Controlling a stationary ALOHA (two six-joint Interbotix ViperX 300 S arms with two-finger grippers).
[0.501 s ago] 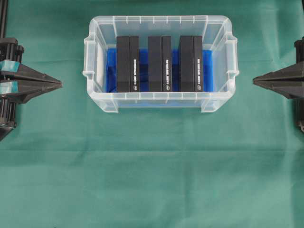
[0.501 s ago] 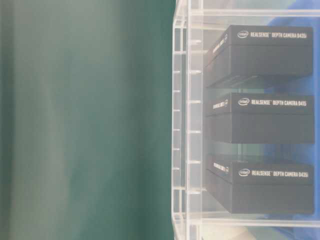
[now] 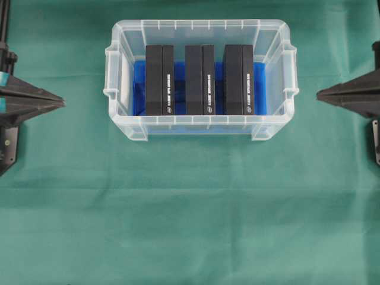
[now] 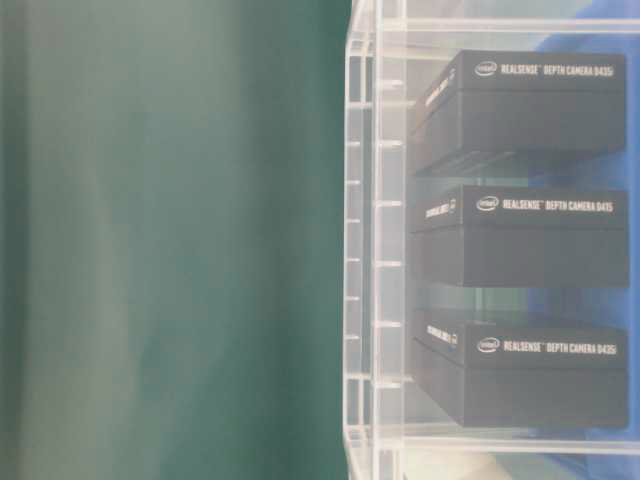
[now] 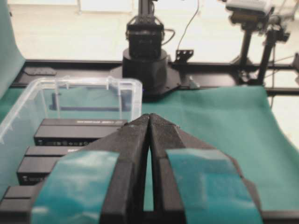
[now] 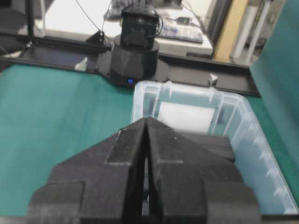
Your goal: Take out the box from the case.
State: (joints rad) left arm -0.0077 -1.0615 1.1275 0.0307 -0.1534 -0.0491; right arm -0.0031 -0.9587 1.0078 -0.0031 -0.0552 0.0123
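The case [image 3: 199,126], a clear plastic bin with a blue floor, stands at the upper middle of the green cloth. Three black boxes stand on edge side by side inside it: the left box [image 3: 159,80], the middle box [image 3: 199,80] and the right box [image 3: 238,80]. The table-level view shows them through the case wall [image 4: 362,250], white lettering on each. My left gripper [image 3: 62,102] is shut and empty, well left of the case, pointing at it. My right gripper [image 3: 319,95] is shut and empty, just right of the case. Both wrist views show the fingertips meeting, left gripper [image 5: 149,116] and right gripper [image 6: 146,119].
Green cloth [image 3: 190,225] covers the table in front of the case. The opposite arm bases [image 5: 145,60] [image 6: 138,51] stand beyond the cloth's ends. A camera stand [image 5: 247,14] rises at the far right in the left wrist view.
My left gripper has drawn back to the left, away from the case. The right gripper has risen slightly; the case and the boxes have stayed put.
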